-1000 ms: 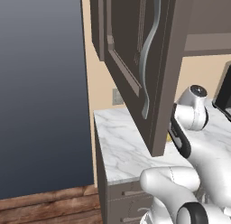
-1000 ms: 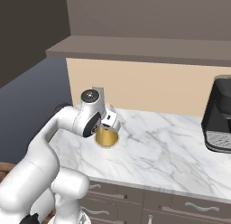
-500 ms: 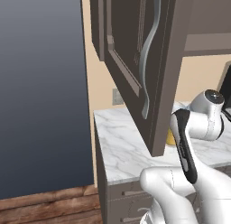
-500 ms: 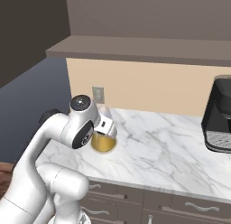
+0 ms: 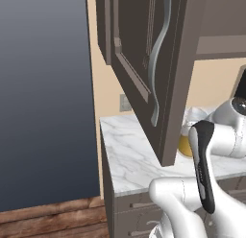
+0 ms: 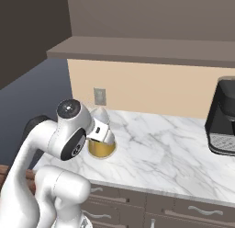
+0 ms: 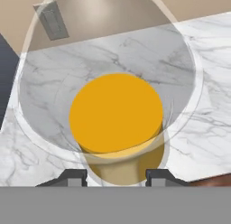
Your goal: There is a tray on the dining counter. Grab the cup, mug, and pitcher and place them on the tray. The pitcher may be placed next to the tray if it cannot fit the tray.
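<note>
change: arm has swung nearer the cameras over the last second; elbow now bulks large in both base views; pitcher (image 6: 101,140) sits between the fingers (image 7: 116,177) as before
pitcher place: straight ahead of the fingers, its wide amber lower body in the gap between the two tips, clear rounded top nearest the hand camera; in the right base view it stands upright, base seemingly on the marble tabletop (image 6: 174,153), just behind the wrist
fingers state: about half open, one tip on each side of the amber body; looks like a grip on the pitcher, but pad contact is not visible, so cannot say for sure
meaning for task: judged as pitcher being taken or about to be lifted; nothing on the tray yet as far as these views go; carry to the dining counter is left to do
hidden: finger pads cut off at the bottom of the hand view; wrist covers them in the right base view
cut off: in the left base view the cabinet door (image 5: 144,64) and forearm leave only a sliver of amber (image 5: 185,145)
hard to tell: whether the pitcher base has left the tabletop
other: coffee machine (image 6: 223,119) well off to one side, apart from the pitcher
</note>
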Motion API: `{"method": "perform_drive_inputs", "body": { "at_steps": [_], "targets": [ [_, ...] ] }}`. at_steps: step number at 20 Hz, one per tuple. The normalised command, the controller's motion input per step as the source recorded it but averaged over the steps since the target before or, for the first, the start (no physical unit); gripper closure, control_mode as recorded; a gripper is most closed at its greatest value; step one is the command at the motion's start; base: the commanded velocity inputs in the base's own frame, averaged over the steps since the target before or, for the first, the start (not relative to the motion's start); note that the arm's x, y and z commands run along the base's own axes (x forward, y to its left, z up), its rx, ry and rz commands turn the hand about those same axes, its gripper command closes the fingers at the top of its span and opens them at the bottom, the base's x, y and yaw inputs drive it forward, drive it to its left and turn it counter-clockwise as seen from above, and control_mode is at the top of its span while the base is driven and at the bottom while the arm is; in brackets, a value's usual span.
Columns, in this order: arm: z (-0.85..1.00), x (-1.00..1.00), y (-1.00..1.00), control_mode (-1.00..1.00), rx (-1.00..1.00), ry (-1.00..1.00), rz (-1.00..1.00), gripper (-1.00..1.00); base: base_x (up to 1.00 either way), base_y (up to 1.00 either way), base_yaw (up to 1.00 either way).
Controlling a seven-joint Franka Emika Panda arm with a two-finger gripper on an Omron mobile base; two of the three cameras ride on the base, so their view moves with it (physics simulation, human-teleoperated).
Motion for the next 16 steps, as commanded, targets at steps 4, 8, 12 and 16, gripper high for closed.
{"method": "perform_drive_inputs", "body": {
  "at_steps": [4, 8, 12, 16],
  "targets": [
    [0.38, -0.03, 0.0, -1.0, 0.0, 0.0, 0.0, 1.0, 0.0, 0.0, 0.0],
    [0.34, 0.0, 0.0, -1.0, 0.0, 0.0, 0.0, 1.0, 0.0, 0.0, 0.0],
    [0.29, 0.0, 0.0, -1.0, 0.0, 0.03, 0.0, 1.0, 0.0, 0.0, 0.0],
    [0.13, 0.0, 0.0, -1.0, 0.0, 0.04, 0.0, 1.0, 0.0, 0.0, 0.0]
  ]
}}
